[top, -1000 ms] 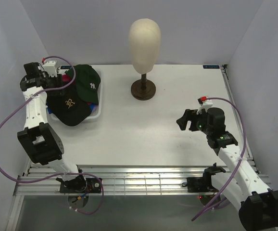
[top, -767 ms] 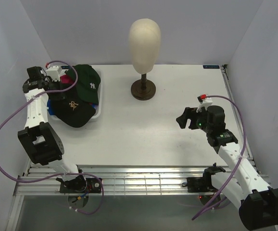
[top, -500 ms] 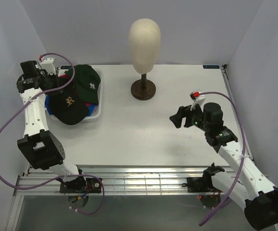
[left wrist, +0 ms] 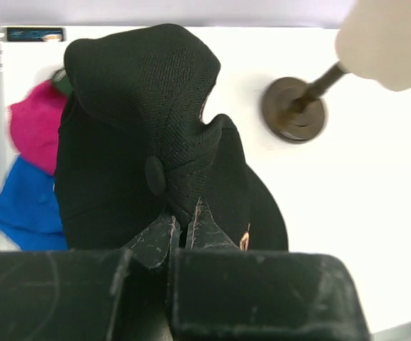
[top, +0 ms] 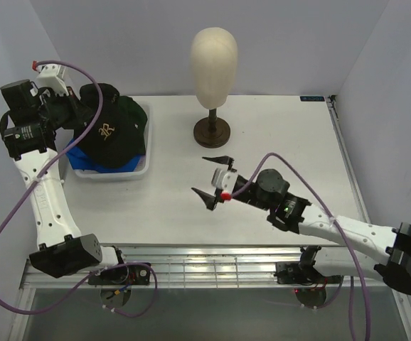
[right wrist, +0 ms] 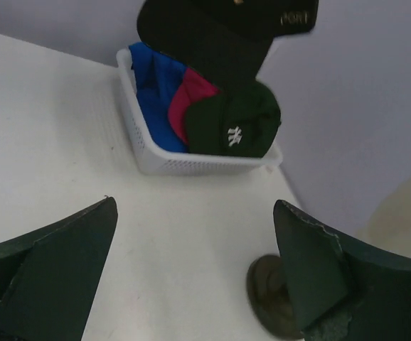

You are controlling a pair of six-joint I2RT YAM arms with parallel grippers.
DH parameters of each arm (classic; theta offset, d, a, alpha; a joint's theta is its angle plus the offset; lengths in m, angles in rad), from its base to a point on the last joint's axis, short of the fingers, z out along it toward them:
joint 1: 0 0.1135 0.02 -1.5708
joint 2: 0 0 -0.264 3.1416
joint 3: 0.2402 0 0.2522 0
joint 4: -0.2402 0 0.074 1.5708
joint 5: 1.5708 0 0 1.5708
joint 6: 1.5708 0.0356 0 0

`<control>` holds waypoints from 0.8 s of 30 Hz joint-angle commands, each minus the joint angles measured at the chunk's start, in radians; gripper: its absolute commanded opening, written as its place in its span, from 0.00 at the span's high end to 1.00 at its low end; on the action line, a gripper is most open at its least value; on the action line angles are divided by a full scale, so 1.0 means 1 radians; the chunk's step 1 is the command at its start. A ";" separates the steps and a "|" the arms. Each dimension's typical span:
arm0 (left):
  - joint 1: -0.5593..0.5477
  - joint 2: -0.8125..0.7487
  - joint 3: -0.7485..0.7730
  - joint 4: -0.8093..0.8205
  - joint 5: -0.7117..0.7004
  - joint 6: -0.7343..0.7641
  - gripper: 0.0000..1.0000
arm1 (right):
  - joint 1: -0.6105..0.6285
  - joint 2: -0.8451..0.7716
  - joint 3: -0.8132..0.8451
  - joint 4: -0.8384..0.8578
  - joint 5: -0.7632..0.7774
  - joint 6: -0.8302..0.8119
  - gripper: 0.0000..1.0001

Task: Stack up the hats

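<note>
**Lifting the first cap.** Within the last second the left gripper (left wrist: 186, 227) has clamped onto the black fabric baseball cap with a gold emblem (top: 111, 133). It has also raised the cap out of the white plastic basket (top: 113, 175). The cap now hangs above the basket, its crown crumpled where the jaws pinch the fabric between them. The dark green cap with a white NY logo (right wrist: 237, 122), the magenta cap (right wrist: 193, 96) and the bright blue cap (right wrist: 152, 78) remain in the basket. The right gripper (top: 211, 179) has swung out over the middle of the white table (top: 284, 128). Its jaws are wide apart, holding and touching nothing. Judged stage: one cap taken, stacking not yet begun.
</note>
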 commanded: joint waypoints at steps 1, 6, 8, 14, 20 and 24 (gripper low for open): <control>-0.001 -0.020 0.076 -0.030 0.156 -0.090 1.00 | 0.112 0.099 -0.108 0.507 0.078 -0.588 0.03; -0.001 -0.036 0.061 -0.046 0.241 -0.131 1.00 | 0.142 0.340 -0.052 0.933 0.090 -0.888 0.06; -0.001 -0.053 0.043 -0.043 0.249 -0.134 1.00 | 0.142 0.459 0.000 0.963 0.101 -0.953 0.06; -0.001 -0.092 -0.010 -0.037 0.281 -0.144 1.00 | 0.145 0.765 0.264 1.140 0.285 -1.105 0.11; -0.001 -0.125 -0.069 -0.029 0.298 -0.145 1.00 | 0.159 0.869 0.370 1.125 0.268 -1.130 0.08; -0.001 -0.136 -0.117 -0.023 0.282 -0.139 1.00 | 0.179 0.862 0.377 1.094 0.271 -1.114 0.19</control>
